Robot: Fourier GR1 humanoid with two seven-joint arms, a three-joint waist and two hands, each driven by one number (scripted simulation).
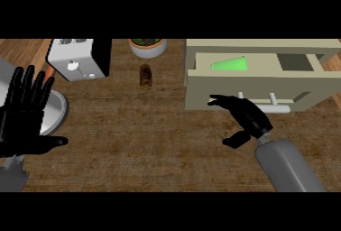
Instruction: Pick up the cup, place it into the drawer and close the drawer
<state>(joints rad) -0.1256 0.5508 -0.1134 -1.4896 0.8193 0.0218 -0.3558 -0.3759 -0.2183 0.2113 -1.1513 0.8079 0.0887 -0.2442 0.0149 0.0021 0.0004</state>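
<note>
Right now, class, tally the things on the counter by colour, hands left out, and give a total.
Green: 1, the cup in the open drawer
Beige: 1, the drawer unit
White: 2, the toaster and the plant pot
Brown: 1, the bottle
Silver: 1, the plate
Total: 6

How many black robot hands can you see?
2. The left black hand rests open, fingers up, at the view's left edge, over a round grey metal plate. The right black hand is by the front of the open beige drawer, near its white handle.
</note>
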